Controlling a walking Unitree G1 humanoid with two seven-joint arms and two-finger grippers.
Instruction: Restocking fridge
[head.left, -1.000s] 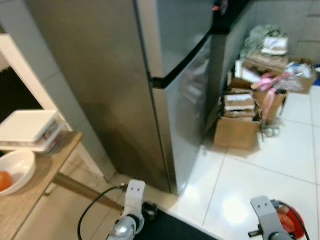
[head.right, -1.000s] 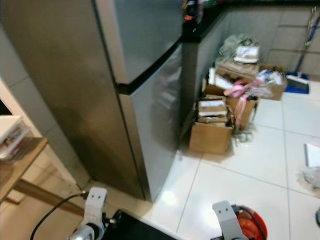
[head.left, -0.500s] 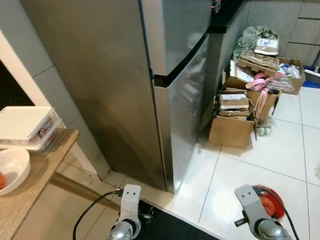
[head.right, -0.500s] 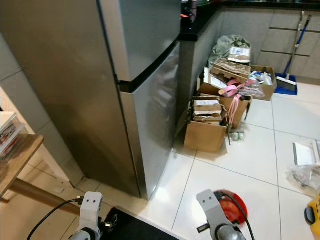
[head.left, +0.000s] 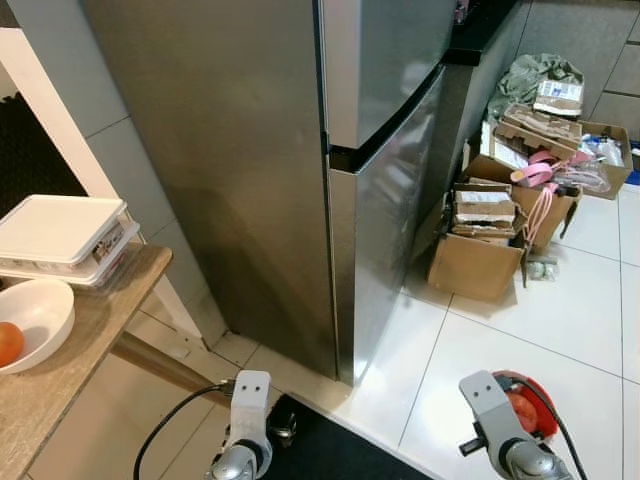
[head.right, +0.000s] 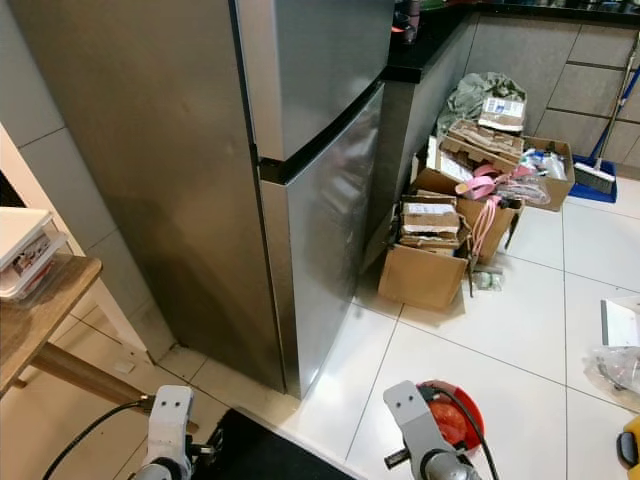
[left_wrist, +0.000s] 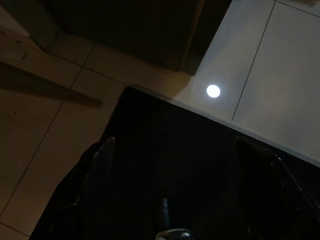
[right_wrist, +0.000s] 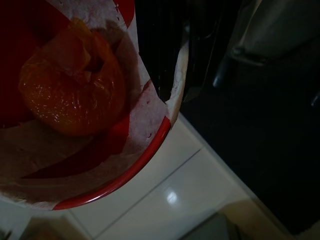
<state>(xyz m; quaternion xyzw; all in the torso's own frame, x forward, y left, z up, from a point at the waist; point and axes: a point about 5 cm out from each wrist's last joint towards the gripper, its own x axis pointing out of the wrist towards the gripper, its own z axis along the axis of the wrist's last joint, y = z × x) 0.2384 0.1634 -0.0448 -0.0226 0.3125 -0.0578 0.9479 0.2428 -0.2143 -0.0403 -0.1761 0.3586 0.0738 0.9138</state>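
A tall stainless-steel two-door fridge (head.left: 300, 170) is seen ahead, with both doors closed. To its right, open brown cardboard boxes (head.left: 478, 240) stuffed with papers and pink items are stacked on the white tiled floor (head.left: 540, 370). On the left, a light wooden table (head.left: 70, 350) carries a white lidded plastic container (head.left: 60, 235) and a white round bowl (head.left: 35, 320) with one orange fruit (head.left: 8, 343) inside. Low on the right, a red-rimmed bowl (right_wrist: 125, 170) lined with white paper and holding an orange fruit piece (right_wrist: 70, 95) is held by the right gripper (head.left: 500, 440); the grip itself cannot be told. The left gripper (left_wrist: 175, 200) hangs over a black mat (head.left: 320, 450), fingers (left_wrist: 95, 165) spread apart.
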